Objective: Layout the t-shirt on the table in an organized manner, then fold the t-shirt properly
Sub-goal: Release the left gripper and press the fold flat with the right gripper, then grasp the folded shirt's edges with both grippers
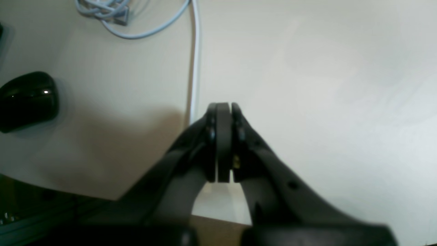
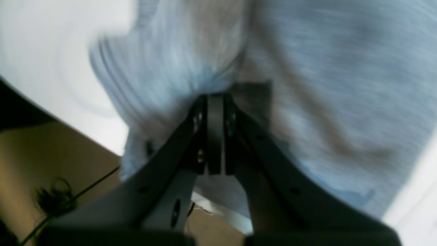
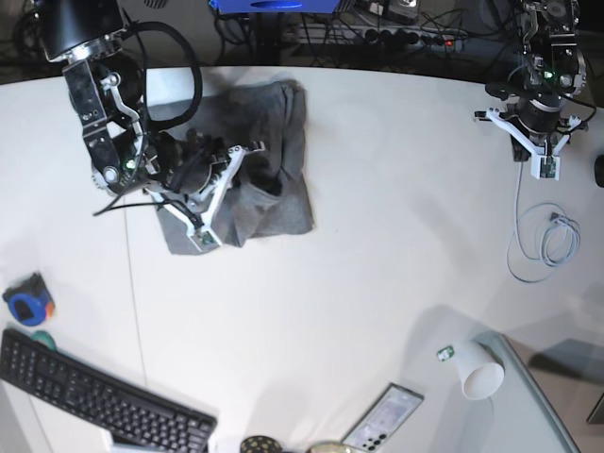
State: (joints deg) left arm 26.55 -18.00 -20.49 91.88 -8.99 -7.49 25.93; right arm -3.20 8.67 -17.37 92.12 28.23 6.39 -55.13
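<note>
The heather-grey t-shirt [image 3: 274,132] lies crumpled on the far left part of the white table [image 3: 377,245]. My right gripper [image 3: 219,168] is raised above it. In the right wrist view the right gripper [image 2: 215,97] is shut, and the t-shirt [image 2: 324,85] cloth puckers around its tips. The picture there is blurred. My left gripper [image 1: 223,105] is shut with nothing between its pads, hanging over bare table [image 1: 324,68]. In the base view the left gripper [image 3: 528,142] sits at the far right, well away from the shirt.
A white cable [image 1: 194,51] runs under the left gripper to a coiled bundle [image 3: 557,231], with a black mouse [image 1: 27,99] beside it. Along the near edge are a black keyboard [image 3: 94,396], a phone [image 3: 382,420] and a paper cup [image 3: 479,375]. The table edge [image 2: 68,119] is close behind the shirt.
</note>
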